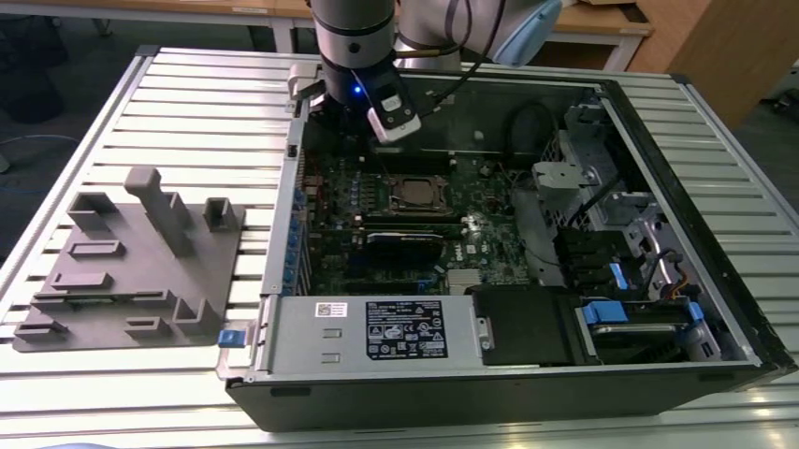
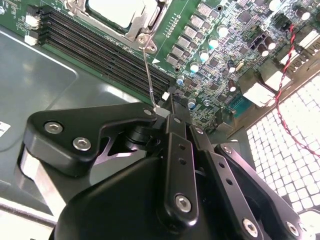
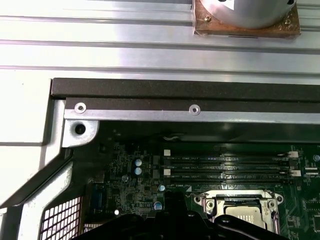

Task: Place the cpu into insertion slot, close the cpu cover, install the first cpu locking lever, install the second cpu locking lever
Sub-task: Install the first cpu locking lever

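The cpu lies in the insertion slot on the green motherboard; its silvery top shows through the window of the cpu cover, which lies flat over it. A thin wire locking lever rises from the socket's corner to my gripper. The black fingers are shut together, and the lever's free end lies against their tips. Whether it is pinched between them I cannot tell. In the exterior view the arm's wrist hangs over the case's far edge, just beyond the socket.
The open computer case lies on a slatted metal table. Black memory slots run between the socket and the case's wall. A grey fixture block stands at the exterior view's left. A power supply fills the near corner.
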Available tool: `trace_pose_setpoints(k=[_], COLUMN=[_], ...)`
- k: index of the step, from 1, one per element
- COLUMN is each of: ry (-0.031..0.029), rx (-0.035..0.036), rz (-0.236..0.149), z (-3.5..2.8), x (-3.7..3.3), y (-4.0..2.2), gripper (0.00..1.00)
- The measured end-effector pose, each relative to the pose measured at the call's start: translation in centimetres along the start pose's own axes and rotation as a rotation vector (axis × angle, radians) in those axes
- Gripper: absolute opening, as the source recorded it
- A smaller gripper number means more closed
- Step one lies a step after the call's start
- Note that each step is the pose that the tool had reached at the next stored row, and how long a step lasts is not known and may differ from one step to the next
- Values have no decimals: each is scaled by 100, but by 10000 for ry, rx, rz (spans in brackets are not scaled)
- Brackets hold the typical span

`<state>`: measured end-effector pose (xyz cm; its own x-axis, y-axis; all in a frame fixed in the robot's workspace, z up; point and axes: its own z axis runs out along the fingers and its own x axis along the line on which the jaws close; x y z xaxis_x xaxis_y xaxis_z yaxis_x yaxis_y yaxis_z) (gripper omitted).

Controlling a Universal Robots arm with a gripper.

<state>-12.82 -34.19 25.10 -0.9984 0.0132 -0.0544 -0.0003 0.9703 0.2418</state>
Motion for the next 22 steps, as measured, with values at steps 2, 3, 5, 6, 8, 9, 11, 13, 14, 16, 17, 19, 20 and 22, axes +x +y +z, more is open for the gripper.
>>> trace_pose_setpoints(k=[2, 3, 5, 6, 8, 9, 11, 13, 14, 16, 17, 19, 20, 22], ry=[0, -1, 2, 1, 0, 0, 0, 1, 1, 1, 2, 1, 1, 2], rx=[-5, -10, -33, -51, -56, -55, -55, -55, -54, -55, -55, -53, -51, -32], rz=[0, 0, 1, 2, 2, 2, 2, 3, 4, 3, 3, 3, 2, 2], z=[2, 5, 10, 12, 15, 16, 18, 21, 22, 26, 28, 32, 34, 37], x=[0, 0, 1, 0, -17, -30, -63, -113, -145, -208, -240, -303, -333, -394], y=[-1, -2, -4, -3, -3, -4, -4, -4, -4, -4, -4, -4, -4, -4], gripper=[11, 11, 11, 11, 11, 11, 11, 11, 11, 11, 11, 11, 11, 11])
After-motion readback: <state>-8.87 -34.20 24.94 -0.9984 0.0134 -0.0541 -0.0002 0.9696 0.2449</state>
